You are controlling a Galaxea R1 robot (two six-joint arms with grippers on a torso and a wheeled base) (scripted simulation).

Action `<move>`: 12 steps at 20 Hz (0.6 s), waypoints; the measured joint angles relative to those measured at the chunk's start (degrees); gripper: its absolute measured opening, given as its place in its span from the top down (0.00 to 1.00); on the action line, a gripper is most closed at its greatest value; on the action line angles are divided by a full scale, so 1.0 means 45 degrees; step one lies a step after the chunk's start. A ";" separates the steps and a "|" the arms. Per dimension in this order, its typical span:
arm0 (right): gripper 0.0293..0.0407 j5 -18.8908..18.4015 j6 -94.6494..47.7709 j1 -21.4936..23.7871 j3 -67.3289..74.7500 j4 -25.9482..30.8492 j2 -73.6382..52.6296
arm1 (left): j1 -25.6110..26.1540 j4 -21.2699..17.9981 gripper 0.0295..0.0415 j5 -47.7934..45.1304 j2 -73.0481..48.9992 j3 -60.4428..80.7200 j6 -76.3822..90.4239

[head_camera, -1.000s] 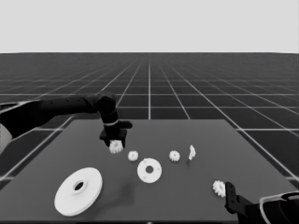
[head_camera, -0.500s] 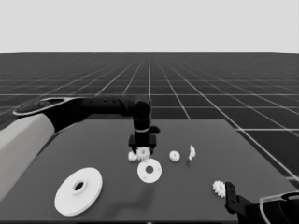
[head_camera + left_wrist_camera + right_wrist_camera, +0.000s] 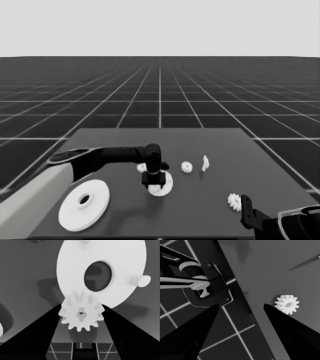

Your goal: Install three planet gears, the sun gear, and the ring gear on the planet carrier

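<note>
— One small white toothed gear (image 3: 81,313) sits pinched between the left gripper's (image 3: 153,183) black fingers, poised above the smaller white round part (image 3: 166,184) on the dark surface (image 3: 210,210). Why there?

— Likely to seat it on a peg (image 3: 139,280). Right gripper (image 3: 240,310) waits spread at the corner beside another gear (image 3: 287,304).

Left arm reaches in from the left edge across the table's middle, wrist bent downward, left gripper (image 3: 153,186) pointing straight down with its fingers (image 3: 37,337) closed against a small toothed gear (image 3: 81,314). Right arm parked at the lower right corner, right gripper (image 3: 240,322) over the table's near right corner, fingers spread apart.
</note>
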 joint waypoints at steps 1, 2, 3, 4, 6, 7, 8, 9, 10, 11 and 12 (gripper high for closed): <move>0.19 0.0000 0.0000 0.0000 0.0000 0.0000 0.0000 | 0.0015 0.0016 0.86 -0.0007 0.0003 -0.0017 0.0012; 0.19 0.0000 0.0000 0.0000 0.0000 0.0000 0.0000 | 0.0023 0.0025 0.59 -0.0012 0.0006 -0.0028 0.0018; 0.19 0.0000 0.0000 0.0000 0.0000 0.0000 0.0000 | 0.0027 0.0030 0.36 -0.0015 0.0007 -0.0033 0.0022; 0.19 0.0000 0.0000 0.0000 0.0000 0.0000 0.0000 | 0.0030 0.0033 0.29 -0.0017 0.0008 -0.0037 0.0025; 0.19 0.0000 0.0000 0.0000 0.0000 0.0000 0.0000 | 0.0032 0.0036 0.26 -0.0019 0.0009 -0.0040 0.0027; 0.19 0.0000 0.0000 0.0000 0.0000 0.0000 0.0000 | 0.0032 0.0037 0.26 -0.0019 0.0009 -0.0041 0.0027; 0.19 0.0000 0.0000 0.0000 0.0000 0.0000 0.0000 | 0.0032 0.0037 0.26 -0.0019 0.0009 -0.0041 0.0027; 0.19 0.0000 0.0000 0.0000 0.0000 0.0000 0.0000 | 0.0033 0.0037 0.26 -0.0019 0.0009 -0.0041 0.0027; 0.19 0.0000 0.0000 0.0000 0.0000 0.0000 0.0000 | 0.0033 0.0038 0.26 -0.0019 0.0009 -0.0041 0.0027; 0.19 0.0000 0.0000 0.0000 0.0000 0.0000 0.0000 | 0.0033 0.0038 0.26 -0.0019 0.0009 -0.0042 0.0027; 0.19 0.0000 0.0000 0.0000 0.0000 0.0000 0.0000 | -0.1461 -0.1826 0.25 0.0597 -0.0343 0.1505 -0.1051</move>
